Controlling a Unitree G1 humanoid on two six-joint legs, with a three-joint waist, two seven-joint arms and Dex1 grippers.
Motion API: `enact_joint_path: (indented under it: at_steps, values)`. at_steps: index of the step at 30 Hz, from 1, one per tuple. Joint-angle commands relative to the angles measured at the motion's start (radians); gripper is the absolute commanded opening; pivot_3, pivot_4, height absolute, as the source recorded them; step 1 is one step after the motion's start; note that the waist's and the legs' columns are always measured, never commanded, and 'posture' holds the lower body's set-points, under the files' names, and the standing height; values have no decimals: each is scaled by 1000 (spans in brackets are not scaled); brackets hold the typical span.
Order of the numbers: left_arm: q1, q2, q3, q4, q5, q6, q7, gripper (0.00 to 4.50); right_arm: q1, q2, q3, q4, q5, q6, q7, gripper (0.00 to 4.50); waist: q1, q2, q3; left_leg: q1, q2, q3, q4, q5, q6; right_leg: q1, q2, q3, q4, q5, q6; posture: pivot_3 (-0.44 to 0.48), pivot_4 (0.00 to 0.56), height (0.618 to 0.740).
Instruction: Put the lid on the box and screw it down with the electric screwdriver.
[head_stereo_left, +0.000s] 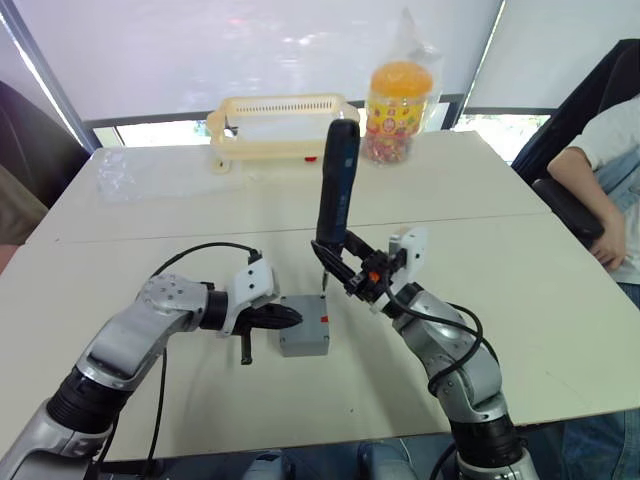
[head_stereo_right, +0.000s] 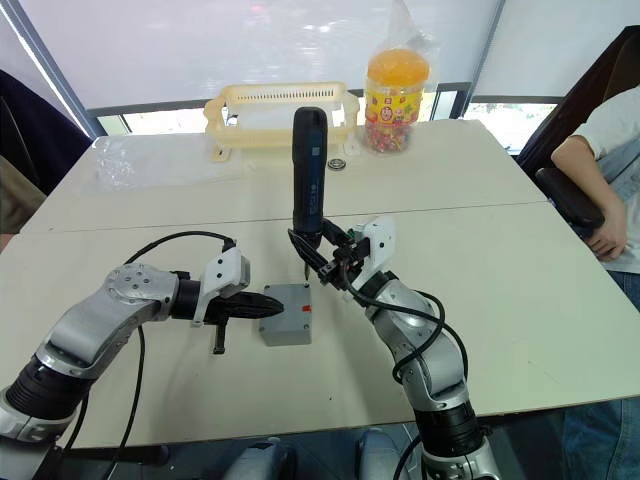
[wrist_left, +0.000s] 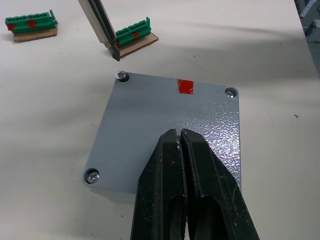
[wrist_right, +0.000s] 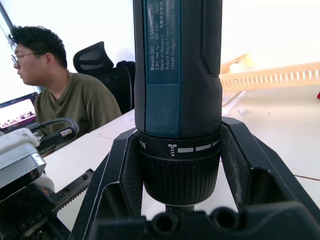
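Observation:
The grey lid lies on the grey box at the table's middle. It has a red mark at one edge and screws in its corners. My left gripper is shut and empty, and its tips rest on the lid's top. My right gripper is shut on the electric screwdriver, gripping its black collar. It holds the tool upright behind the box. The metal bit ends just above the lid's far right corner screw, apart from it.
Two green connector pieces lie on the table beyond the box. A cream basket and a candy jar stand at the far edge, a clear plastic bag far left. A person sits at the right side.

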Motion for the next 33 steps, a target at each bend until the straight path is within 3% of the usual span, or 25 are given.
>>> enact_joint_path:
  at_steps: [1, 22, 33]
  values:
    - [19, 13, -15, 6, 12, 17, -2, 62, -13, 19, 5, -29, -1, -50, 8, 1782, 0, 0, 0, 0, 0, 0, 0, 0, 0, 0, 0, 0, 0, 0, 0, 0, 150, 740]
    - [12, 2, -14, 0, 8, 29, 12, 62, 7, 8, 13, 25, -54, -103, 26, 1782, 0, 0, 0, 0, 0, 0, 0, 0, 0, 1, 0, 0, 0, 0, 0, 0, 150, 740]
    - [12, 4, -12, -1, 7, 32, 11, 62, -29, 32, -24, -45, 18, -35, -13, 1782, 0, 0, 0, 1, 0, 0, 0, 0, 0, 1, 0, 0, 0, 0, 0, 0, 150, 740]
